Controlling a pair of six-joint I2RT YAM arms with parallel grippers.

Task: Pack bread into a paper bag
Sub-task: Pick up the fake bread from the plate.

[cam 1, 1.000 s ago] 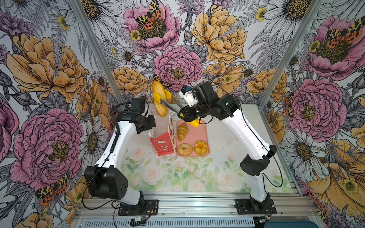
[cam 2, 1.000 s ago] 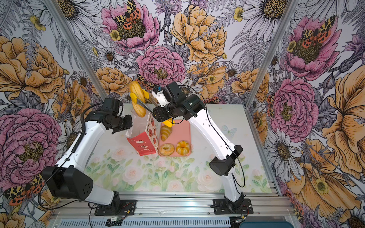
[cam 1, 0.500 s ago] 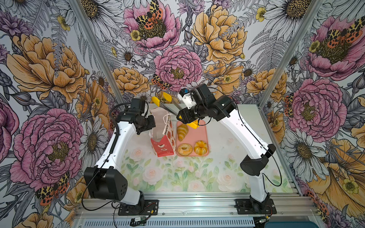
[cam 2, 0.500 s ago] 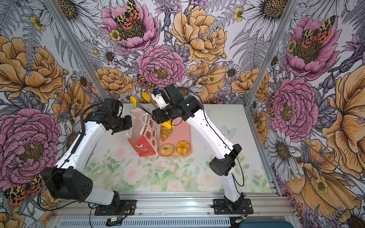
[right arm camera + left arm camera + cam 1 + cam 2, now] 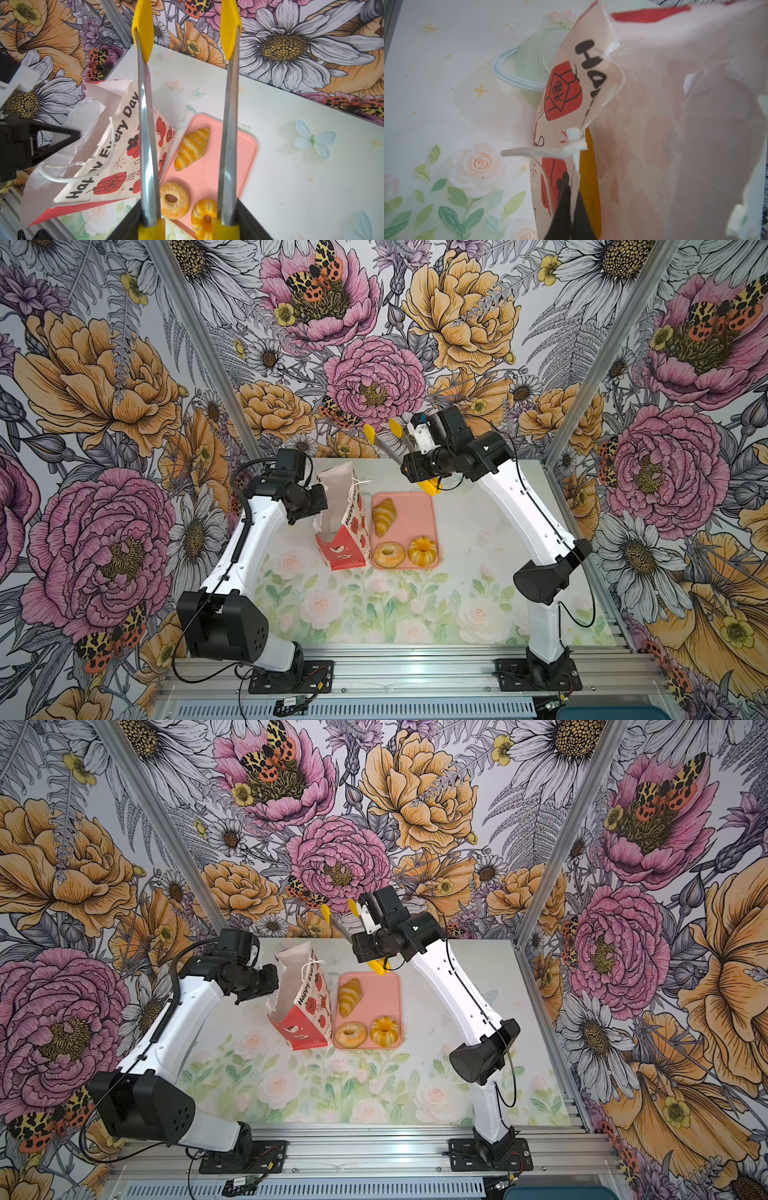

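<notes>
The paper bag point(image 5: 349, 526) is stood on its red bottom on the table point(image 5: 478, 572), just beside the pink tray point(image 5: 419, 510). Its top is pulled open. One top edge of the bag is pinched by the left gripper point(image 5: 569, 207), whose jaws are pressed together on the paper. Inside the bag, a golden piece point(image 5: 589, 178) is seen in the left wrist view, but most of it is hidden by the paper.

Three breads are laid on the tray. The croissant point(image 5: 384, 515) is placed at the far end, on the side next to the bag. The bagel point(image 5: 388, 554) and the ring bun point(image 5: 423, 550) are set side by side at the near end, with the bagel closer to the bag.

The tongs point(image 5: 384, 448) are held by the right gripper point(image 5: 411, 466), whose jaws are clamped on the handle end. The tongs are lifted up over the far side of the table. Their two yellow tips are spread apart, and nothing is held between them.
</notes>
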